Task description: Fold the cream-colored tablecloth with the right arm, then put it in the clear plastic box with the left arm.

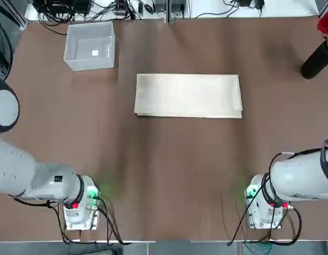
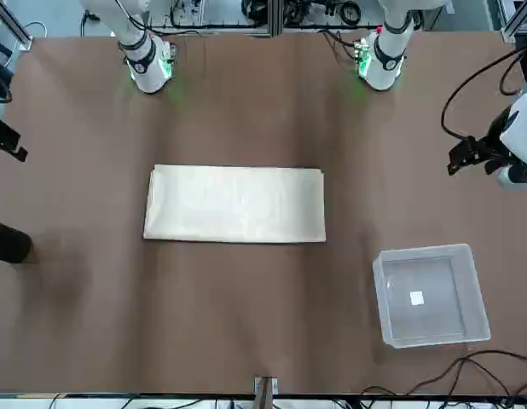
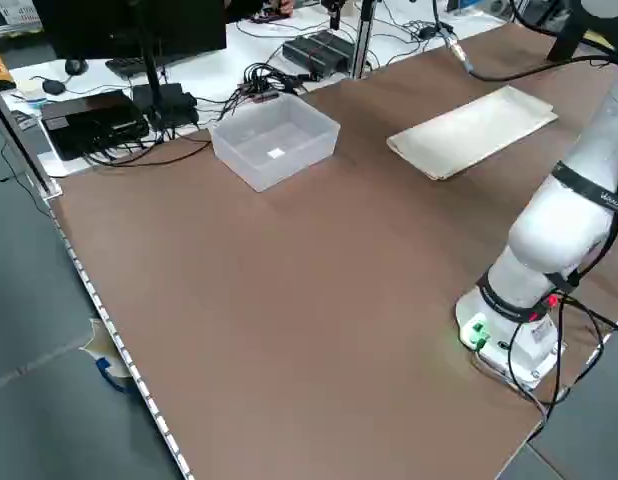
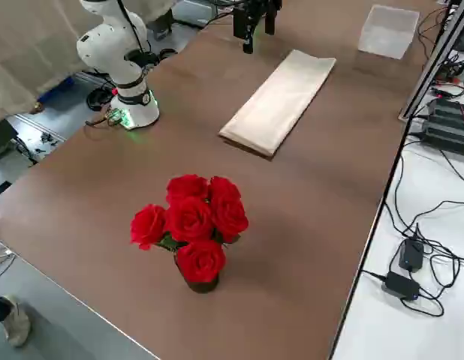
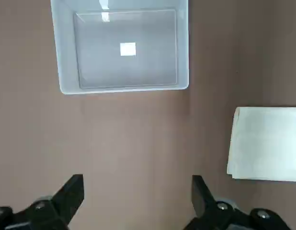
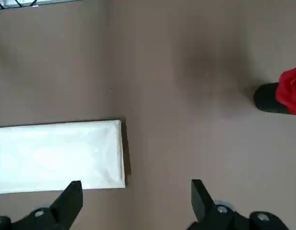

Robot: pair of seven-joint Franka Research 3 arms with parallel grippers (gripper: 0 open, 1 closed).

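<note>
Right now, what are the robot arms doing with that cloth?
Nothing yet. The cream-colored tablecloth lies flat mid-table, untouched. The clear plastic box stands apart from it, holding only a small white label. The left gripper and right gripper hang open above the table, holding nothing. A vase of red roses stands at the right side.

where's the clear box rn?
The clear plastic box sits empty at the table's far left corner in the top view, apart from the folded cream-colored tablecloth at mid-table.
</note>
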